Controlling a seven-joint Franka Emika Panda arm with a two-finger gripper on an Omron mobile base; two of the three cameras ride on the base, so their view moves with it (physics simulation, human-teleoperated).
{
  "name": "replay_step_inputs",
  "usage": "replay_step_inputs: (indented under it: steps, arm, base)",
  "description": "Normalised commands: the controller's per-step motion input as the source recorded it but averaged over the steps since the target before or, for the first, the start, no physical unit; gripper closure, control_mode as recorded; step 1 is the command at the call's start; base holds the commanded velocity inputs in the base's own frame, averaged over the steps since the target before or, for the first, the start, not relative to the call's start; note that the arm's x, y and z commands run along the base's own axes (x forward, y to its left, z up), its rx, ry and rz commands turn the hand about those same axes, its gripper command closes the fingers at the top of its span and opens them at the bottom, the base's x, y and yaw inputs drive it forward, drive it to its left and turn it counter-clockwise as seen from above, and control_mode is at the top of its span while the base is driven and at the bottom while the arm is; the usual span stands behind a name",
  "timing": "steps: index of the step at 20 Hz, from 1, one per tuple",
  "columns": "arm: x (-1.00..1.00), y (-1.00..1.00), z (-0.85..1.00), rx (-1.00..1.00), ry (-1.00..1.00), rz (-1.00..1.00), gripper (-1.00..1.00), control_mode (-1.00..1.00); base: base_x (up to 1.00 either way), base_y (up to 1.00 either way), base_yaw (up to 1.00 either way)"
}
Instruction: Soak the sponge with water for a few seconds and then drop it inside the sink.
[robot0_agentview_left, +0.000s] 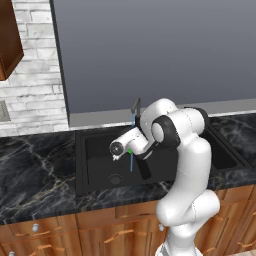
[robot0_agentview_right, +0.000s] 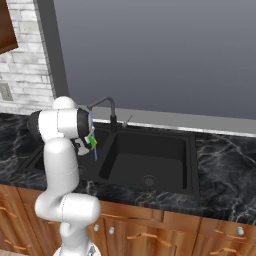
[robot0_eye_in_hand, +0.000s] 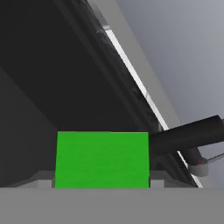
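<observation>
Gripper: I am closing my gripper (robot0_agentview_left: 131, 150) on the sponge (robot0_eye_in_hand: 102, 159) — the jaws are pressing in on its two sides, and the green face is spanning the gap between them in the hand view.

Sponge, position: I am holding it above the left basin of the sink (robot0_agentview_left: 95, 150), close under the faucet (robot0_agentview_right: 106, 107); in the base views it is showing as a small green patch at my fingertips.

Water: a thin light-blue stream (robot0_agentview_left: 131, 162) is falling straight down past the sponge into the basin. I judge that I am keeping the sponge in or against this stream so that it soaks — whether the stream is actually striking it, I cannot tell.

Why over the basin: with the sponge hanging above the black floor and the round drain (robot0_agentview_left: 115, 178), opening my jaws should let it drop inside the sink, which is the step remaining.

Surroundings: dark marble counter (robot0_agentview_left: 35, 165) to left and right, wooden cabinet fronts (robot0_agentview_right: 150, 235) on the near side, a grey window panel (robot0_agentview_right: 160, 55) and white brick wall (robot0_agentview_left: 35, 75) on the far side.

In the way: the dark faucet spout is crossing close beside the sponge in the hand view; my own elbow is hanging over the divider.
</observation>
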Motion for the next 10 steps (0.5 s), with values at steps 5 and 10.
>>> replay_step_inputs:
  steps: [5, 10]
  arm:
    - [0.18, 0.0, 0.0, 0.0, 0.0, 0.0, 1.0, -1.0]
    - [0.02, 0.0, 0.0, 0.0, 0.03, 0.0, 1.0, -1.0]
  base:
    - [0.0, 0.0, 0.0]
    - [0.0, 0.0, 0.0]
